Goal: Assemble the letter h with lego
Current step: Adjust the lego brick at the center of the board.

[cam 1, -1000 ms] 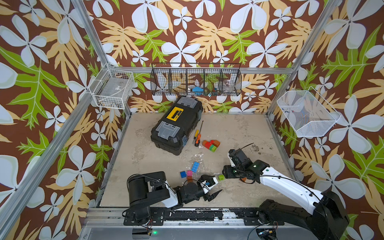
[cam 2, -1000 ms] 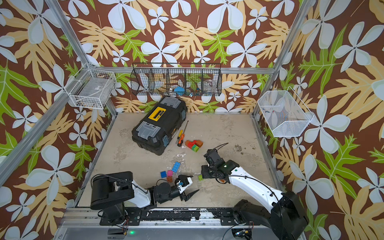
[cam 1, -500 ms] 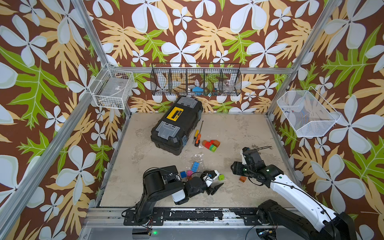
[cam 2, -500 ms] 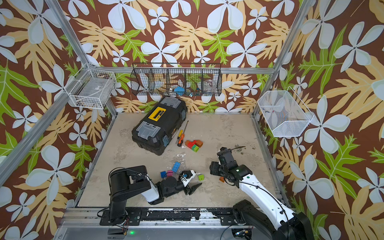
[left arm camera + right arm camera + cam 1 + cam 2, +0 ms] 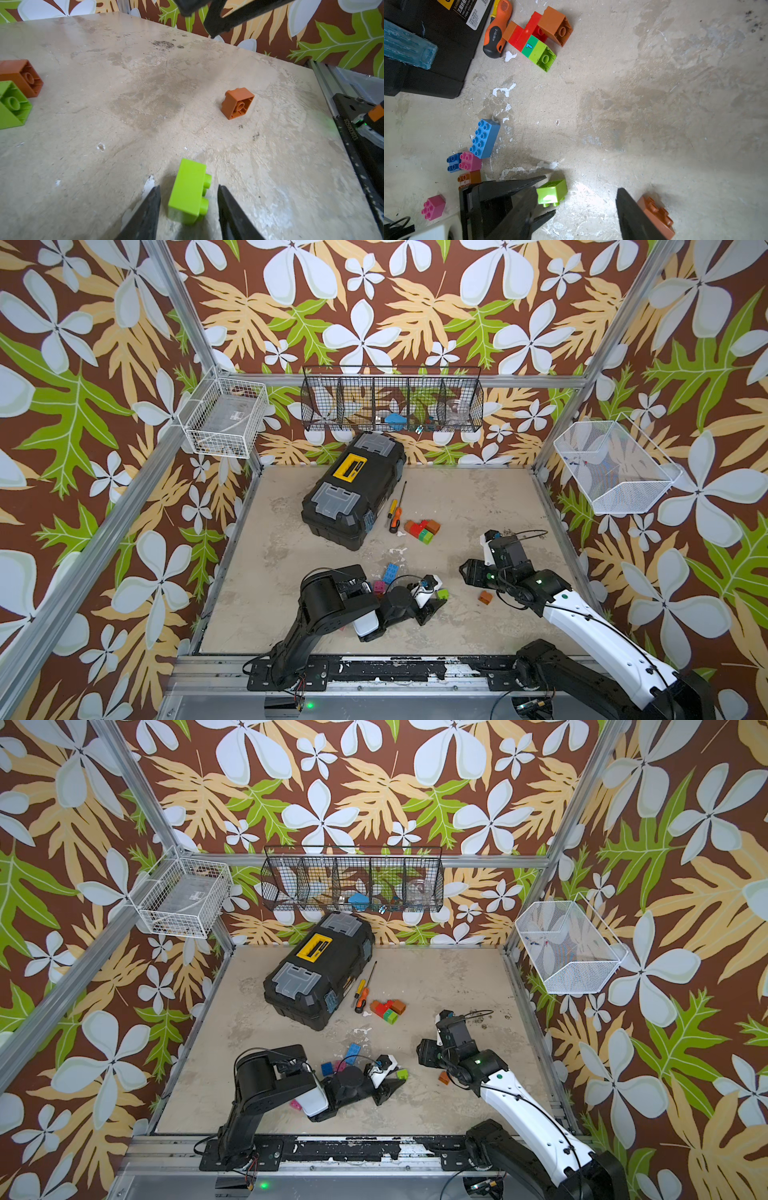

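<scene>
Lime glossy studded brick (image 5: 190,192) sideways inside spread left end effector (image 5: 189,187), right end effector (image 5: 576,188) spread

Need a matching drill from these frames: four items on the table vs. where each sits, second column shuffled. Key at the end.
Items
1. lime brick
2. loose orange brick
3. long blue brick
4. screwdriver

Places
A. beside the black toolbox
B. next to a pink brick
C. on its side between the fingers of the open left gripper, not yet clamped
D. apart from the other bricks, close to the right gripper

Pairs: 1-C, 2-D, 3-B, 4-A
</scene>
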Controlling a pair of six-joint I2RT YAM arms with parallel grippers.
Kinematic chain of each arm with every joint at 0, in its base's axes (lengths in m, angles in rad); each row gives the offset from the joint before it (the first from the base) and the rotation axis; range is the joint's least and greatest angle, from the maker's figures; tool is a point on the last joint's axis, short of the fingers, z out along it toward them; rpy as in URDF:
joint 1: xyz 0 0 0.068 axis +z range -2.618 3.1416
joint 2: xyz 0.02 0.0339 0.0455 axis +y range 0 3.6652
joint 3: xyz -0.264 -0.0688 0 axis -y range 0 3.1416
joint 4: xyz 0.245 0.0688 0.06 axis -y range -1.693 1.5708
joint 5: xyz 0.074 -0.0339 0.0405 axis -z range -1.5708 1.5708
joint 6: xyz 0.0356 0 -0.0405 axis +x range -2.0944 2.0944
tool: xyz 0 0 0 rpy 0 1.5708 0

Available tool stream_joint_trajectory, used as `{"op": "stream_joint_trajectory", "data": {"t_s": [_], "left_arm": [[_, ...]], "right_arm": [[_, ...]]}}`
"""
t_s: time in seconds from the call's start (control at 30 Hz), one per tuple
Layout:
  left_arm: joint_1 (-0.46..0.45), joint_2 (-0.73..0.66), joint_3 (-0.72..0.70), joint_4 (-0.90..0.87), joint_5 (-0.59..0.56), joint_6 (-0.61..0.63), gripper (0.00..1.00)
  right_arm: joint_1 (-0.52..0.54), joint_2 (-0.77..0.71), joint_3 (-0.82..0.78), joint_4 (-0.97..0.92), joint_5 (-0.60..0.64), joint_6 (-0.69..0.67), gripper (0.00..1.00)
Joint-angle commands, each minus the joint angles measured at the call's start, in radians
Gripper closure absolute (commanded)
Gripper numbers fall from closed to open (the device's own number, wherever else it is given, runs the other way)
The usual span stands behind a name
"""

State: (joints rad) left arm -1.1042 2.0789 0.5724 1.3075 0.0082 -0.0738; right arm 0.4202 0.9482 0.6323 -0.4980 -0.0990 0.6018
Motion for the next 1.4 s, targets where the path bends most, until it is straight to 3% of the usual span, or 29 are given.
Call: {"op": "stream_joint_trajectory", "data": {"t_s": [0.0, 0.17, 0.33, 0.5, 0.67, 0.73, 0.8, 0.87, 0.93, 1.0, 1.1, 1.37], "left_arm": [[0.010, 0.021, 0.007, 0.025, 0.052, -0.043, 0.53], [0.039, 0.019, 0.005, 0.026, 0.101, -0.104, 0.72], [0.039, -0.065, -0.088, 0.172, 0.136, -0.285, 0.75], [0.056, -0.114, -0.122, 0.138, 0.215, -0.552, 0.75], [0.087, -0.091, -0.180, 0.306, 0.220, -0.656, 0.74], [0.094, -0.080, -0.183, 0.307, 0.202, -0.672, 0.74], [0.095, -0.058, -0.169, 0.318, 0.225, -0.661, 0.74], [0.095, -0.048, -0.170, 0.346, 0.220, -0.656, 0.71], [0.095, -0.055, -0.179, 0.349, 0.185, -0.651, 0.70], [0.095, -0.055, -0.186, 0.363, 0.163, -0.653, 0.70], [0.101, -0.044, -0.187, 0.392, 0.156, -0.683, 0.71], [0.106, -0.031, -0.202, 0.445, 0.141, -0.686, 0.72]], "right_arm": [[0.002, 0.004, 0.009, 0.014, -0.007, 0.006, 0.38], [0.001, 0.000, 0.013, 0.004, 0.009, -0.004, 0.38], [0.000, 0.034, 0.047, -0.003, -0.014, -0.033, 0.38], [0.002, 0.075, 0.043, 0.001, -0.066, -0.042, 0.38], [0.002, 0.115, 0.031, -0.004, -0.132, -0.068, 0.38], [0.001, 0.119, 0.032, -0.011, -0.194, 0.001, 0.36], [0.000, 0.124, 0.026, 0.016, -0.339, 0.137, 0.35], [0.002, 0.115, -0.049, 0.152, -0.512, 0.370, 0.34], [0.019, 0.092, -0.136, 0.347, -0.595, 0.582, 0.34], [0.035, 0.069, -0.157, 0.413, -0.554, 0.640, 0.34], [0.065, 0.041, -0.131, 0.334, -0.413, 0.669, 0.33], [0.141, 0.102, -0.188, 0.428, -0.351, 0.783, 0.34]]}}
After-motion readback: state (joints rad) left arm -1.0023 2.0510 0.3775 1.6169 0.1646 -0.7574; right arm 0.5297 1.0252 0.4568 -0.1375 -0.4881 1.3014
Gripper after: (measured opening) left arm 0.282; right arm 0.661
